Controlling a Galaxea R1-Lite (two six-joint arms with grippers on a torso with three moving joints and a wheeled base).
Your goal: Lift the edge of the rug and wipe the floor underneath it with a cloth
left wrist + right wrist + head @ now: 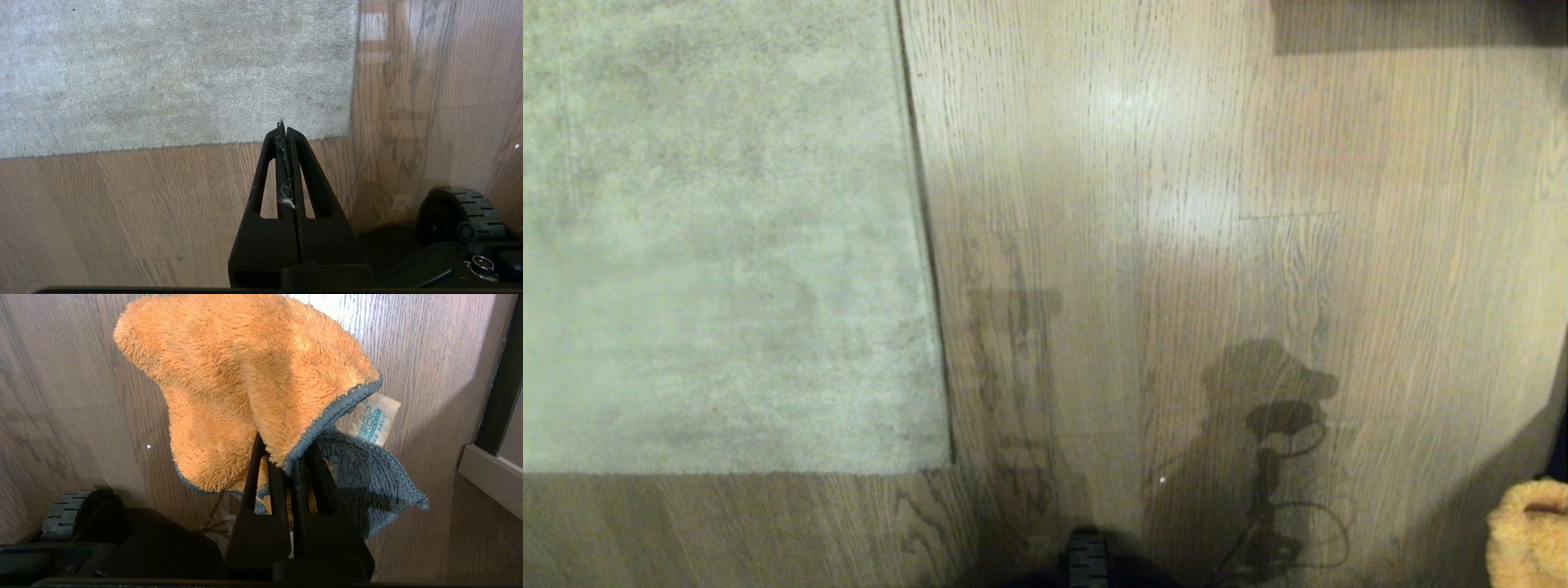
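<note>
Between my right gripper's (286,465) clamped fingers: cloth (245,388), soft, light, floppy; left gripper (284,130) shut, empty; rug edge (923,245) flat, thin, pinch at corner

A mottled grey-beige rug (719,245) lies on grey-brown wood-grain floor (1176,204); the fluffy cloth (249,388) is orange with grey-blue underside and edging, between black fingers (261,486).

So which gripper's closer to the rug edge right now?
Left. The left gripper, shut and empty, hangs just off the rug edge near the rug's corner. The right gripper is off over bare floor on the far side, clamped on the cloth.
</note>
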